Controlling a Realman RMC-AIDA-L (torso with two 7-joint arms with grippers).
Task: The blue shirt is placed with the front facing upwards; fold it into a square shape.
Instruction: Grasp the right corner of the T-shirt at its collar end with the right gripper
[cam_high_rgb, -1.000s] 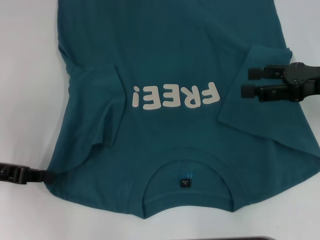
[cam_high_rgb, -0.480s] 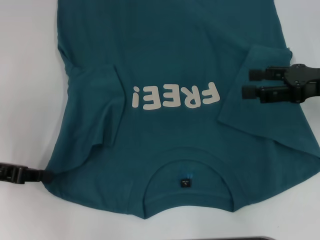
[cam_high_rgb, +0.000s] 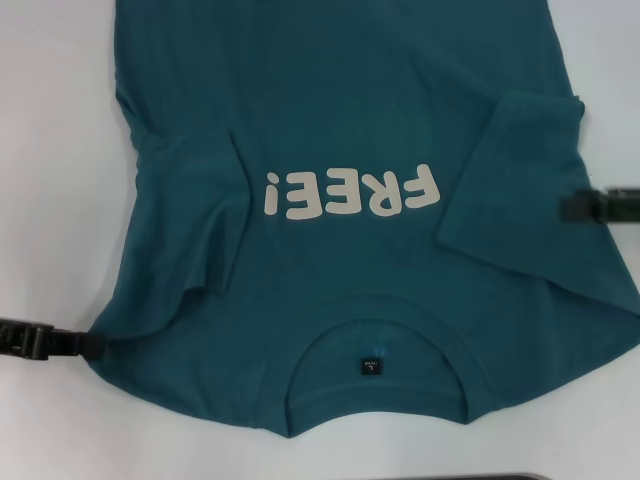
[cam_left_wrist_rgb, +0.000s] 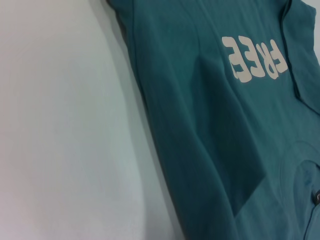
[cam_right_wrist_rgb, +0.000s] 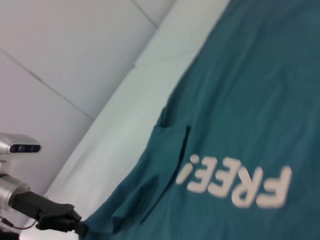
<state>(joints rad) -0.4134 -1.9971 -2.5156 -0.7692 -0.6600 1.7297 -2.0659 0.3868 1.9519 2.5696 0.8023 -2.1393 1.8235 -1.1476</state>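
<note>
On the white tabletop (cam_high_rgb: 50, 150) the blue shirt (cam_high_rgb: 350, 110) lay chest-up, its shoulder corner pinched by the left claw (cam_high_rgb: 90, 347), and that thin hold might slip; whether the right claw (cam_high_rgb: 575, 206), at the edge, was spread was unclear.

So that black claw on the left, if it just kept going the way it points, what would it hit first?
The left gripper points sideways at the blue shirt and already sits at its near left edge. Going on, it would likely meet that shoulder cloth first, though its height above the table is unclear.
</note>
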